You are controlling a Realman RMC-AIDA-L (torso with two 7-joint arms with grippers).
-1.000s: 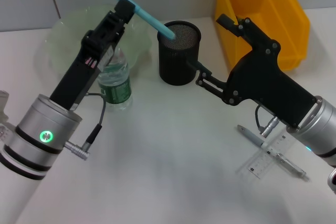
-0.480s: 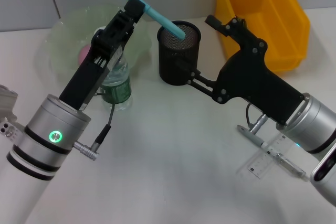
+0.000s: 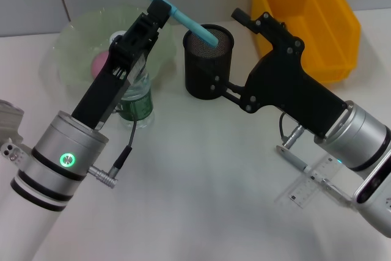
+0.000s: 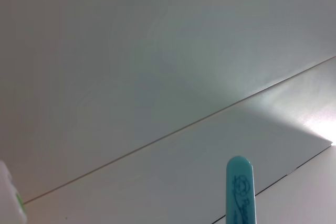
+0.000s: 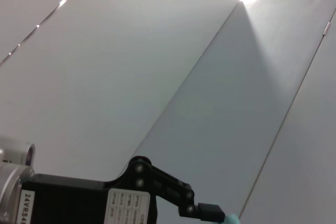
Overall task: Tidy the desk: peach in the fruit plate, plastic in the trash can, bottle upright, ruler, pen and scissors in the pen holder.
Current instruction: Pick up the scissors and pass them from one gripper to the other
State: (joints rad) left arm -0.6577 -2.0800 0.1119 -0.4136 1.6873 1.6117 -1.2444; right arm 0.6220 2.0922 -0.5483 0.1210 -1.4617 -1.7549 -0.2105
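The head view looks forward and steeply down from above the white table [image 3: 201, 175], close enough that both arms fill the lower corners, taking in the black mesh pen holder [image 3: 208, 62], the yellow bin [image 3: 317, 22] and the green fruit plate [image 3: 79, 53] along the far edge. The left wrist view points upward and away from the table at a plain panelled wall [image 4: 157, 66], with only the rounded tip of the teal stick [image 4: 239, 190] rising close before the lens. The right wrist view also faces up at pale wall panels [image 5: 157, 66], catching the left gripper [image 5: 210, 212] farther off. Both wrist views share the stick and wall with the head view.
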